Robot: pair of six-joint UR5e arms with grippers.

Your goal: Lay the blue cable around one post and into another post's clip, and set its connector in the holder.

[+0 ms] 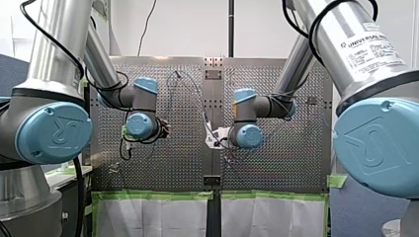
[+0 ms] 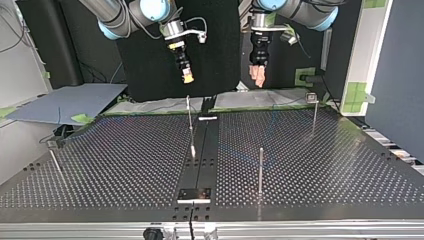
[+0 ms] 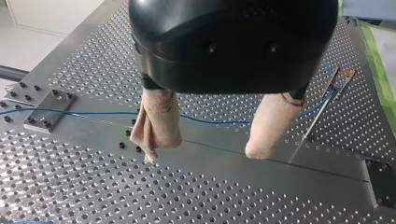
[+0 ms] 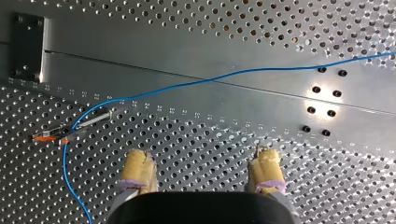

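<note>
The thin blue cable lies loose on the perforated table, running under my left gripper from a bolted plate to a slim post with an orange clip. That gripper hangs above the table, its beige padded fingers open and holding nothing. In the right wrist view the cable curves ahead of my right gripper, whose yellow pads are open and hold nothing, and passes a post with an orange clip. Both grippers, left and right, hover high over the table's far edge.
Several thin upright posts stand on the table: one in the middle, one nearer the top view's front, one at the far right, one at the left. A black plate sits at the front centre.
</note>
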